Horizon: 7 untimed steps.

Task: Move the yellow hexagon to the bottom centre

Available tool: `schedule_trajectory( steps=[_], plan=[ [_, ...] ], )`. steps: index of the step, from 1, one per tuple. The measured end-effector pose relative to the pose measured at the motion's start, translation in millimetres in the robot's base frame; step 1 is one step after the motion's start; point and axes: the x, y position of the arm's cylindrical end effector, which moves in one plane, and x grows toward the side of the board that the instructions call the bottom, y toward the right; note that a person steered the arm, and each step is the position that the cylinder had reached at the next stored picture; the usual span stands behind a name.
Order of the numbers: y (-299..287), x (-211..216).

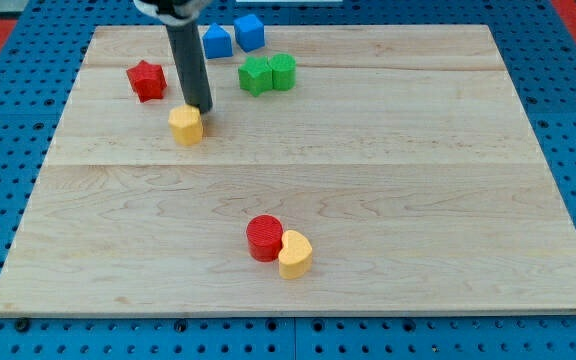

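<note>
Bench (448, 250) of pale wood fills the frame, bare along its bottom edge. Nearest, lower centre: red cylinder (264, 238) touching a yellow heart-like block (295, 253) at its right. These sit close to the goal zone.

Upper left: yellow hexagon (186, 125), with my tip (200, 108) touching or just beside its upper-right edge. No pincer on this rig, only the rod, so there is nothing to open or close.

Farther back: red star (147, 80) at the upper left; two green blocks (268, 73) side by side near top centre; two blue blocks (233, 37) at the top edge.

Step in hand, by my reading: start of the push, hexagon well short of bottom centre. Next move calls for a push down and rightward, ending left of or below the red-yellow pair to avoid knocking them.

Hexagon lies flat; no clear long axis, and its facing cannot be told.
</note>
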Motion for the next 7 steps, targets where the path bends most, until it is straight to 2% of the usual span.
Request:
schedule_trajectory(
  steps=[1,2,3,4,5,6,7],
  plan=[
    [-29.5,60.9],
    [-91.5,35.4],
    [-104.6,44.5],
    [-35.8,77.9],
    [-34.5,77.8],
    [-62.5,86.4],
    [-48.8,120.3]
  ],
)
